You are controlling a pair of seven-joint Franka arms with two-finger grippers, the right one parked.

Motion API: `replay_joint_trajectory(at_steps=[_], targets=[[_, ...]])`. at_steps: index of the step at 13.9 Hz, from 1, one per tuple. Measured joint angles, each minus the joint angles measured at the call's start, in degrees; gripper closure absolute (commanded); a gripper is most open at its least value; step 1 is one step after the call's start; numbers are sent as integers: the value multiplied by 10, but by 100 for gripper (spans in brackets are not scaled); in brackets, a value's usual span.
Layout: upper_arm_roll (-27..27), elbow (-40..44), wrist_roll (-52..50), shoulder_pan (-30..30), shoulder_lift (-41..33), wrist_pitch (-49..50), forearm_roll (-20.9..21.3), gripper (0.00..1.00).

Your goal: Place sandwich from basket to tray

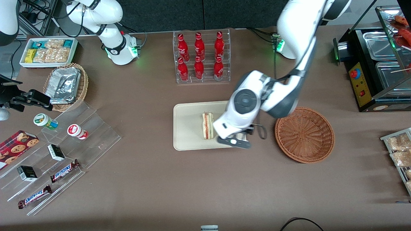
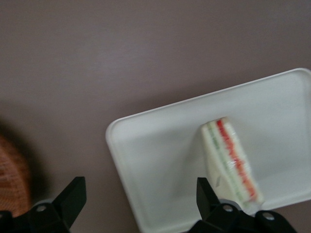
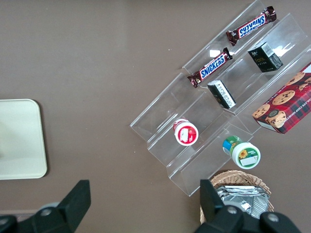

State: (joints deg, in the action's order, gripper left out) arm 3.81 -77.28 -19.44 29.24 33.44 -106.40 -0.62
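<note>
— So, from the front?
— The pale triangular sandwich (image 1: 207, 125) lies on the cream rectangular tray (image 1: 188, 128), beside the reddish-brown round wicker basket (image 1: 304, 134); the left arm's gripper (image 1: 239, 137) hovers between them.
— And its wrist camera?
— Black fingers (image 2: 208, 195) spread wide, holding nothing; sandwich on the tray.

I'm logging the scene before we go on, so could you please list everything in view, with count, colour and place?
sandwich: one, white bread with red filling stripe, on the tray.
tray: one, cream, mid-table.
basket: one, reddish-brown wicker, beside the tray, toward the working arm's end.
bottles: six, red, in a clear rack farther from the front camera than the tray.
foil basket: one, tan wicker with silver foil, toward the parked arm's end.
snack bin: one, white, near the foil basket.
Snickers bars: two, brown, on clear stepped shelves.
cookie box: one, red.
gripper: one, black fingers open, above the tray's edge beside the sandwich.
</note>
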Motion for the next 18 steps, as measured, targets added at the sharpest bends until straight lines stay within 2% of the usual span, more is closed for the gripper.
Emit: replay_joint_trajectory(at_steps=[9,18], targets=[[-4,-4,78,-153,-64,79,0,0],[-5,-31,99,-237,-189,202,0,0]])
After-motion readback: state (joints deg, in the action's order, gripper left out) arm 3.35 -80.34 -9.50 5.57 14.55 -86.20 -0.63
